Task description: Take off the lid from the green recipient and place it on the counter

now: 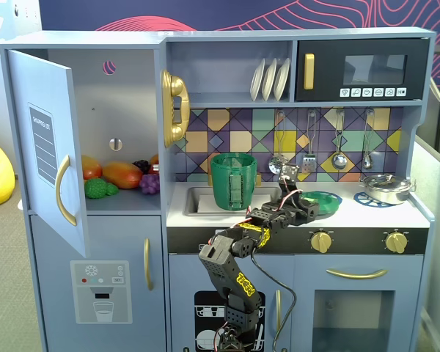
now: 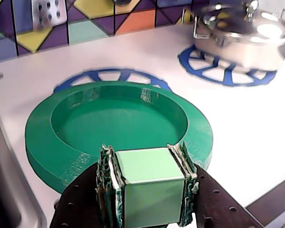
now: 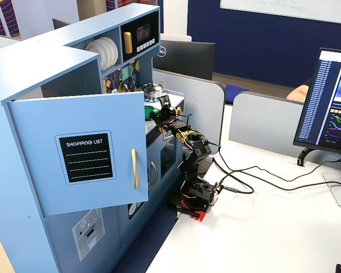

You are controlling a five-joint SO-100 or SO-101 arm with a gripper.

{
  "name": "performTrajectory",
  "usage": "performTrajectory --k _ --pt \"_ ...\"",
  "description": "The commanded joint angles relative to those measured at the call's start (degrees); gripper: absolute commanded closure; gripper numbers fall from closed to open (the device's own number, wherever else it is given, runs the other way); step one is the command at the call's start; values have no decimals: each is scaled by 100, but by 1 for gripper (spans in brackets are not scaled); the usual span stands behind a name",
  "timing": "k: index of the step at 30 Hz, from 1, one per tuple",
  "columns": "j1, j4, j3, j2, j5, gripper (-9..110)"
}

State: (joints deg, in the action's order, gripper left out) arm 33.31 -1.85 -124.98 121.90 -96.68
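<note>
The arm [image 1: 238, 253] rises from its base in front of the toy kitchen, bends at the elbow and reaches forward over the edge of the worktop. In the wrist view, the end effector [image 2: 149, 183] has both fingers pressed against the sides of a light green tab [image 2: 149, 190], one on each side.

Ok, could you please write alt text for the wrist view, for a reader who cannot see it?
The gripper is shut on the light green tab of the lid, a round dark green disc lying on the white counter over a blue printed burner ring. A shiny steel pan stands on a second ring at upper right.
</note>
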Motion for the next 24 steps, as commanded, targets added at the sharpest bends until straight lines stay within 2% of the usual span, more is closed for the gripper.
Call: performTrajectory --k 1,4,7,13,16,21,24 --pt "-88 -299 62 149 35 94" --pt "-88 -360 176 149 229 81" --pt "-105 -457 352 141 237 75" --pt "-114 -211 984 562 149 75" --pt "-185 1169 1433 1310 176 77" --pt "-1020 5511 1916 3138 853 84" --pt "-1872 7471 1626 3999 1011 89"
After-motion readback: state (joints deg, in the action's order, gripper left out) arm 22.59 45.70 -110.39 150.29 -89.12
